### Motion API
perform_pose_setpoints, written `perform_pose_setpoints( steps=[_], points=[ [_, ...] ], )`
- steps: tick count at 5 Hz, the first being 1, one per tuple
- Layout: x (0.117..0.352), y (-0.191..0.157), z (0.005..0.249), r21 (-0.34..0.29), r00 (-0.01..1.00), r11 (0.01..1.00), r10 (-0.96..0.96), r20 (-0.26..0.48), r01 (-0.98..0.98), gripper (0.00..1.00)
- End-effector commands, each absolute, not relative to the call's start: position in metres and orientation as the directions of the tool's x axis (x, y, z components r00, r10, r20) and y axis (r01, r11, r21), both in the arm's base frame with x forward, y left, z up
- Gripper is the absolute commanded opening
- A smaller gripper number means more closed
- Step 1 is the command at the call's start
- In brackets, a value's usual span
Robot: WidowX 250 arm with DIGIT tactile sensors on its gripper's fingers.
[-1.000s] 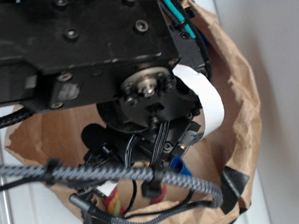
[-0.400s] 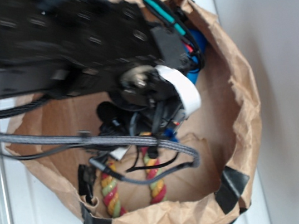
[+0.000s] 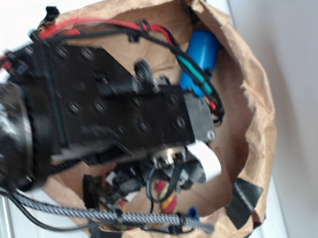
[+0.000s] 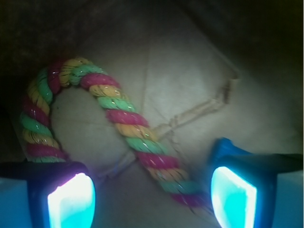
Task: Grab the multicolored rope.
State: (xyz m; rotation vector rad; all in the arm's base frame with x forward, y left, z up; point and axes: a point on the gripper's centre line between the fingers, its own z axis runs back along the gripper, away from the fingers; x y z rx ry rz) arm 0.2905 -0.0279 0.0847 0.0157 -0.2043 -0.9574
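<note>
With its fingers spread wide, the claw (image 4: 152,190) is hanging over the multicolored rope (image 4: 114,123), which is lying bent on the paper bag (image 3: 249,81) floor, where closing off-centre is risking pinching bag paper instead.

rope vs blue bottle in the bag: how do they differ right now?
Colour: the multicolored rope is twisted red, yellow and green strands; the blue bottle is plain blue.
Shape: the rope bends in a U; the bottle is one rigid, smooth piece.
Place: the rope lies under the gripper, running between its open fingers; the bottle sits by the far wall of the paper bag, apart from the gripper.
Shared: both lie inside the bag.
</note>
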Motion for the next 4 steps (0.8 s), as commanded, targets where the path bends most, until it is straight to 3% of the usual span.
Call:
perform_pose_setpoints(
  steps=[1, 2, 4],
  points=[
    [0.242, -0.068, 0.087, 0.094, 0.471, 0.492, -0.863, 0.182, 0.866, 1.0],
    [0.23, -0.074, 0.089, 0.098, 0.462, 0.487, -0.863, 0.203, 0.868, 1.0],
    [0.23, -0.074, 0.089, 0.098, 0.462, 0.487, -0.863, 0.203, 0.868, 1.0]
  ],
)
